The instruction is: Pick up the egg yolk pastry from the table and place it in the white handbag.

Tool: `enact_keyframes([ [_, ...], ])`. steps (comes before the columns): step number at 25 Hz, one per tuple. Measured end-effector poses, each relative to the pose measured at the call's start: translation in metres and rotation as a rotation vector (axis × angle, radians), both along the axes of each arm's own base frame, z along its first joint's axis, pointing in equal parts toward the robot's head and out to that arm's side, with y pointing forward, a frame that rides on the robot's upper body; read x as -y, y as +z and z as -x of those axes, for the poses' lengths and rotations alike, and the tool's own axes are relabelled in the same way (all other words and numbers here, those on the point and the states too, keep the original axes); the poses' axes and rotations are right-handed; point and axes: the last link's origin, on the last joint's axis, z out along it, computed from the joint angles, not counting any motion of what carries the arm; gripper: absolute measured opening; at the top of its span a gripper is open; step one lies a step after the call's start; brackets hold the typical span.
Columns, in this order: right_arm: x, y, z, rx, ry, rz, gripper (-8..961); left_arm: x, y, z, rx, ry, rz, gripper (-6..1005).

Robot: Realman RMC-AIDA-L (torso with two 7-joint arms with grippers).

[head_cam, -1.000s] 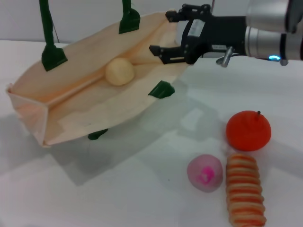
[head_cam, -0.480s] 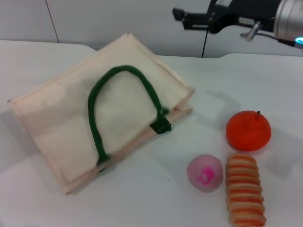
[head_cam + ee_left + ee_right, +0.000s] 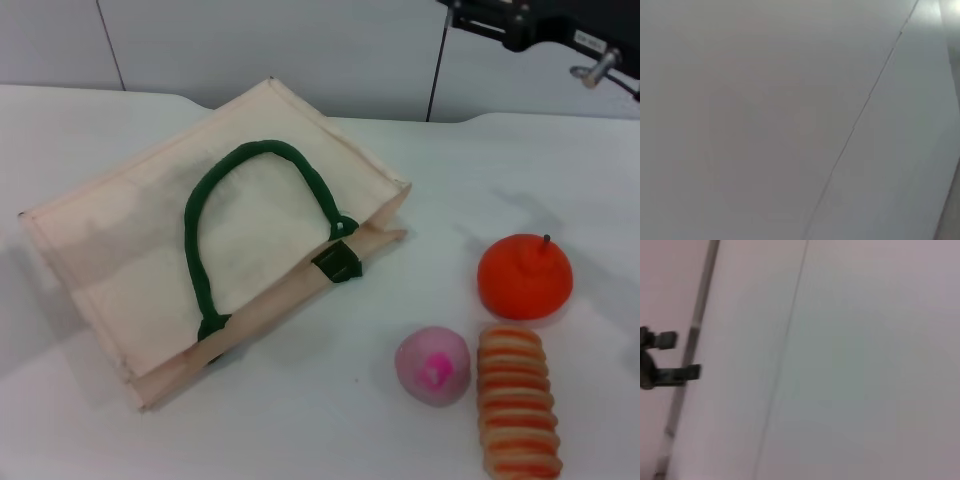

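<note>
Nothing of the left gripper anywhere in the head view, and only a plain grey panel with a thin seam in the left wrist view.

On the left half of the white table (image 3: 300,420): the white handbag (image 3: 120,240), lying flat on its side, mouth turned toward the right. Across its upper face, one dark green rope handle (image 3: 192,250), arched, ending at a green tab (image 3: 338,263) by the bag's mouth.

No sight of the egg yolk pastry on the table. Impossible to say from here whether inside the flattened bag.

Further right, near the front edge: a pink ball with a magenta spot (image 3: 432,365), just beside a striped orange-cream ridged roll (image 3: 516,402). Right behind the roll, an orange fruit (image 3: 524,277) with a short stem, well apart from the bag.

Up in the far right corner, high above the table and clear of everything: the right gripper (image 3: 470,15), black, cropped by the frame edge. Open or closed? Open.
</note>
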Motion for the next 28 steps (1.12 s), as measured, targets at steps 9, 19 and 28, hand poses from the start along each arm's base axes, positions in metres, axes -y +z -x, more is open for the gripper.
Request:
enact_keyframes([
  [9, -0.009, -0.011, -0.067, -0.082, -0.132, -0.250, 858, -0.012, -0.055, 0.041, -0.258, 0.258, -0.396, 883],
  [19, 0.002, 0.010, -0.137, -0.281, -0.409, -0.502, 856, -0.004, -0.095, 0.068, -0.457, 0.494, -0.714, 883],
  [28, 0.016, 0.019, -0.170, -0.368, -0.562, -0.593, 855, 0.015, -0.104, 0.078, -0.543, 0.606, -0.854, 883],
])
